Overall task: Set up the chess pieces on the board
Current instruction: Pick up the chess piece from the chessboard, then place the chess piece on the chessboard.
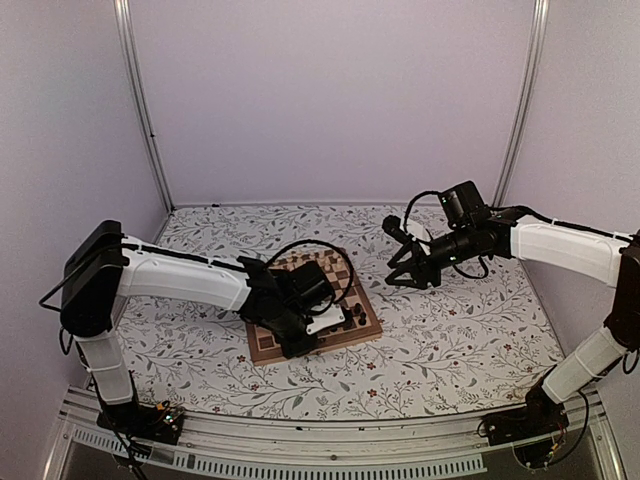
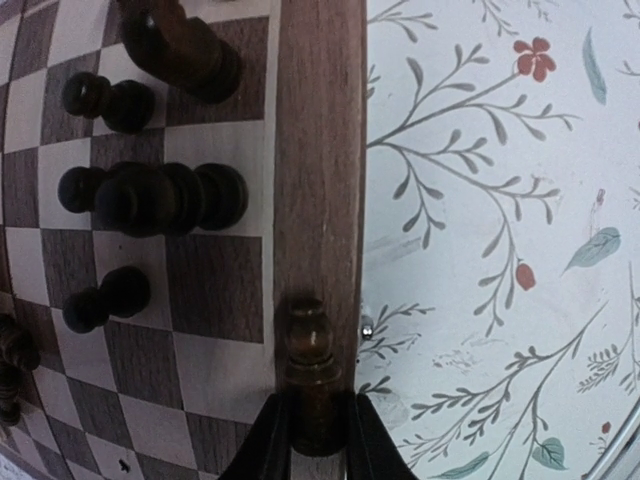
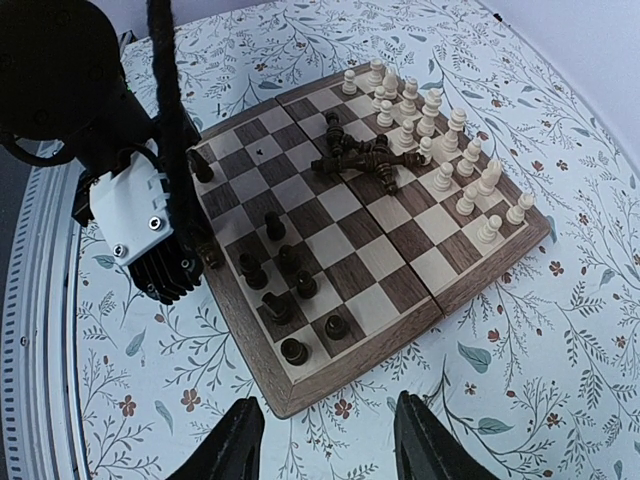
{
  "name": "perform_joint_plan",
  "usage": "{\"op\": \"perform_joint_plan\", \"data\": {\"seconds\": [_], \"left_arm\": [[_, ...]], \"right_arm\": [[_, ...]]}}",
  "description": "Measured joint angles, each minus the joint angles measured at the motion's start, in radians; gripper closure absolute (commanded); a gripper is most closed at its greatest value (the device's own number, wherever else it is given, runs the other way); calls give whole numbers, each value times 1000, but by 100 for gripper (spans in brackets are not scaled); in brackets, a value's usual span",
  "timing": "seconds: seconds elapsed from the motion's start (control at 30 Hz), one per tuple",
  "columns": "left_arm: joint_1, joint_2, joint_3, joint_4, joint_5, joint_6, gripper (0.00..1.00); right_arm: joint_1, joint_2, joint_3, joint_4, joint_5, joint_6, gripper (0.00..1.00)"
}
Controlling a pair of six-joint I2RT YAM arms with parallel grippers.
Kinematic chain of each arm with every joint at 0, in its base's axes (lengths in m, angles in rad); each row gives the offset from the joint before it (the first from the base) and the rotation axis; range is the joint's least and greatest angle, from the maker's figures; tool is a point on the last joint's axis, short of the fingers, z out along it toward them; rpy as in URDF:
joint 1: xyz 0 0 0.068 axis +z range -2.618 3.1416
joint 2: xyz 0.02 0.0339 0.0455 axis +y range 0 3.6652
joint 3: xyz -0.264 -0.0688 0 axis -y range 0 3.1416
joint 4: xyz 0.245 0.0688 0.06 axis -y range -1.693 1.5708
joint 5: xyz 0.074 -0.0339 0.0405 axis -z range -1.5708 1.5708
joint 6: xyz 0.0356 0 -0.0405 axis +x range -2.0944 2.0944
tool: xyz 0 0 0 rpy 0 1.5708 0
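1. The floral table cover (image 1: 450, 340) spans the whole table.

2. The left arm (image 1: 180, 275) reaches from the near-left corner toward the table's centre. The right arm (image 1: 560, 245) reaches from the near-right corner and ends over the far-right part of the table.

3. The board (image 3: 398, 248) lies flat on the cover, about midway between the near and far edges and slightly left of centre.

4. The left gripper (image 2: 312, 440) sits at the board side facing the near edge. Its fingers are narrow and clamp the base of 1 dark piece (image 2: 310, 350). The right gripper (image 3: 325, 440) hangs above the cover, to the right of the board. Its fingers are partly open with nothing between them.

5. The chess pieces:
- The held dark piece lies along the board's wooden rim. Contact with the rim cannot be told.
- Standing dark pieces (image 3: 278, 305) occupy squares on the board half toward the near edge.
- A heap of fallen dark pieces (image 3: 360, 158) lies nearer the far half.
- The pale pieces (image 3: 440, 150) stand in rows along the side toward the far edge.
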Motion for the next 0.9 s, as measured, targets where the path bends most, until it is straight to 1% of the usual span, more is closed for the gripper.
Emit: {"op": "perform_joint_plan", "data": {"seconds": [0.1,0.2,0.3,0.37,0.4,0.43,0.47,0.5,0.53,0.6,0.7,0.77,0.9], "left_arm": [[2,0,1,0,2,2,90],[4,-2,1,3,4,-6,91],[7,-38,-28,41,-7,-18,93],[11,-117,-88,105,-28,-35,92],[13,-172,-124,144,-38,-44,92],[15,-232,-160,191,-47,-55,92],[16,-286,-190,238,-52,-66,92],[17,-328,-213,280,-56,-76,92],[17,-383,-243,355,-68,-90,92],[18,-435,-277,465,-82,-111,91],[18,-461,-321,632,-105,-140,92],[18,-459,-348,705,-116,-152,92],[18,-448,-367,795,-126,-163,92]], "right_arm": [[0,0,0,0,0,1,53],[0,2,5,-1,1,10,53],[0,16,55,-8,0,55,52],[0,33,115,-13,-9,100,52],[0,43,146,-15,-18,119,51],[0,72,218,-21,-50,156,51],[0,79,233,-18,-56,166,51],[0,104,278,-27,-87,195,50],[0,129,320,-28,-126,229,49],[0,188,389,-30,-208,293,47],[10,283,459,-39,-319,383,46],[22,340,485,-53,-370,420,46],[64,392,492,-82,-423,469,45]]}}
